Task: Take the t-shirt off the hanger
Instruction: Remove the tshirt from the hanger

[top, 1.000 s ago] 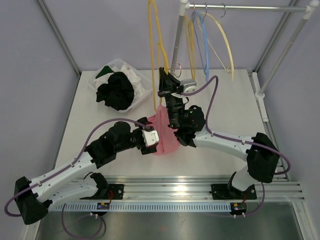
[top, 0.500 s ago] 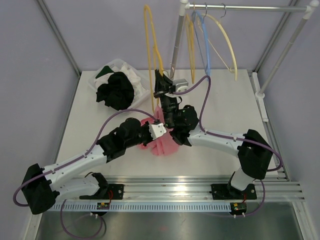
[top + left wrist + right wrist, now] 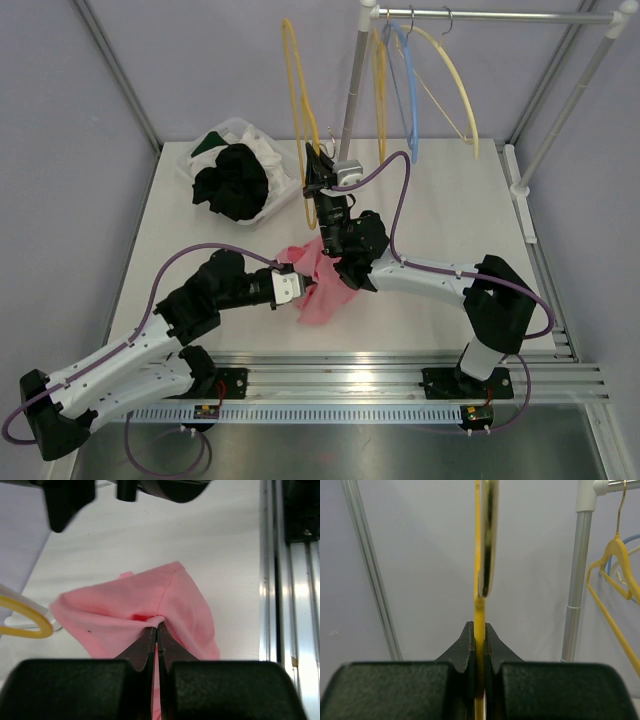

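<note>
The pink t-shirt (image 3: 322, 287) hangs from my left gripper above the white table, low in the middle of the top view. My left gripper (image 3: 303, 287) is shut on a fold of the t-shirt (image 3: 150, 602), its jaws (image 3: 156, 628) pinching the cloth at their tips. My right gripper (image 3: 313, 187) is shut on the lower stem of the yellow hanger (image 3: 292, 90) and holds it upright above the table. The right wrist view shows the hanger (image 3: 481, 555) edge-on, clamped between the jaws of my right gripper (image 3: 480, 630). A bit of the yellow hanger (image 3: 25, 621) shows left of the shirt.
A clear bin (image 3: 200, 160) with black and white clothes stands at the back left. A clothes rack (image 3: 500, 15) with yellow and blue hangers (image 3: 440, 85) rises at the back right, its pole (image 3: 580, 580) close by. A metal rail (image 3: 400, 380) runs along the near edge.
My left gripper has shut on the pink t-shirt and drawn it slightly up and toward the near edge. My right arm has shifted left with the hanger.
</note>
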Controlling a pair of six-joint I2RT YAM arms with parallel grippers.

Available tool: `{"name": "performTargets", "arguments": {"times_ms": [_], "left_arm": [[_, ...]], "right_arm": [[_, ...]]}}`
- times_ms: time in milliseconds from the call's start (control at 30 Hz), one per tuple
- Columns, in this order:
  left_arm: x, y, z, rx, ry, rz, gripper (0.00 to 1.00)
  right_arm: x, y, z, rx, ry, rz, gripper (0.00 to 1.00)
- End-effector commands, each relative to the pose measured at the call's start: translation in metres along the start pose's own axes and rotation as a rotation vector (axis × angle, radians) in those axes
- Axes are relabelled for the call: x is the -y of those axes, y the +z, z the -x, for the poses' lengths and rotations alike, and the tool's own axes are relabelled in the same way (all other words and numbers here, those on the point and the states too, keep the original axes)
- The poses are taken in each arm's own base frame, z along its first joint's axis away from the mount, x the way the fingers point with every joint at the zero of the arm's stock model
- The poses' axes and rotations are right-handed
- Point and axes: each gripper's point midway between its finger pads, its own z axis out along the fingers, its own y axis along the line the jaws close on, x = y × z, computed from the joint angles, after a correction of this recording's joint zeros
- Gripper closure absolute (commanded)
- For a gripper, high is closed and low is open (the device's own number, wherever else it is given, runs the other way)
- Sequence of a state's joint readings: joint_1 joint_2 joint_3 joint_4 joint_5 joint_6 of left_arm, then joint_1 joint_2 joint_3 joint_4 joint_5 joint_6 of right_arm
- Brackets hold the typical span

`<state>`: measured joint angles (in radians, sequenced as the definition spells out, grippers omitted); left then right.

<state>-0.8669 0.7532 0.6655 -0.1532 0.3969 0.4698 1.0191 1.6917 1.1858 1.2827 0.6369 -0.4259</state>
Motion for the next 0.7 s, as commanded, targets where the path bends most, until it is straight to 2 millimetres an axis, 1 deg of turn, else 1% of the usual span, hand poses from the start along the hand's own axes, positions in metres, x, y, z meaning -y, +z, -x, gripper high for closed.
{"name": "performTargets", "arguments": {"times_ms": [0,33,67,100,133,167,233,267,300,333,367,400,433,467,500,533,567,600,633,667], "left_arm": [[0.029,0.005,-0.005,0.019,0.023,-0.16,0.97],[0.037,0.005,-0.012,-0.007,0.016,-0.203,0.97],[0.045,0.009,-0.011,-0.016,0.004,-0.26,0.98],[0.049,0.01,-0.013,-0.033,-0.002,-0.285,1.0],[0.051,0.011,-0.016,-0.062,-0.016,-0.301,1.0],[0.048,0.015,-0.022,-0.097,-0.028,-0.29,1.0],[0.039,0.019,-0.022,-0.112,-0.022,-0.251,1.0],[0.03,0.021,-0.026,-0.129,-0.013,-0.207,1.0],[0.029,0.022,-0.033,-0.143,-0.012,-0.184,1.0],[0.02,0.025,-0.029,-0.122,-0.008,-0.138,1.0],[0.009,0.025,-0.034,-0.141,-0.002,-0.074,1.0],[0.005,0.026,-0.04,-0.153,-0.004,-0.037,1.0],[-0.006,0.029,-0.035,-0.134,-0.013,0.021,1.0],[-0.021,0.028,-0.041,-0.163,-0.016,0.103,1.0],[-0.027,0.028,-0.043,-0.176,-0.021,0.137,1.0],[-0.033,0.032,-0.046,-0.194,-0.027,0.163,1.0],[-0.04,0.032,-0.05,-0.218,-0.028,0.195,1.0],[-0.041,0.033,-0.054,-0.238,-0.033,0.201,1.0],[-0.044,0.037,-0.058,-0.262,-0.038,0.204,1.0],[-0.049,0.037,-0.062,-0.286,-0.04,0.232,1.0]], "right_arm": [[0.023,0.005,0.077,0.223,0.158,-0.084,1.0],[0.024,0.004,0.078,0.221,0.157,-0.083,1.0],[0.028,0.003,0.086,0.235,0.163,-0.088,1.0],[0.03,0.0,0.084,0.234,0.158,-0.089,1.0],[0.034,-0.001,0.092,0.246,0.164,-0.099,1.0],[0.037,-0.002,0.093,0.246,0.153,-0.103,1.0],[0.04,-0.005,0.094,0.236,0.14,-0.104,1.0],[0.043,-0.005,0.101,0.226,0.131,-0.099,1.0],[0.043,-0.006,0.1,0.206,0.122,-0.091,1.0],[0.043,-0.005,0.103,0.193,0.111,-0.083,1.0],[0.044,-0.005,0.106,0.153,0.091,-0.063,1.0],[0.043,-0.005,0.108,0.129,0.081,-0.046,1.0],[0.039,-0.005,0.11,0.103,0.068,-0.014,1.0],[0.038,-0.008,0.108,0.032,0.041,0.022,1.0],[0.038,-0.007,0.113,0.007,0.034,0.04,1.0],[0.035,-0.013,0.11,-0.063,-0.007,0.093,1.0],[0.034,-0.016,0.111,-0.092,0.002,0.111,1.0],[0.035,-0.017,0.116,-0.105,0.0,0.133,1.0],[0.039,-0.025,0.119,-0.144,-0.01,0.153,1.0],[0.041,-0.029,0.123,-0.155,-0.007,0.167,1.0]]}}
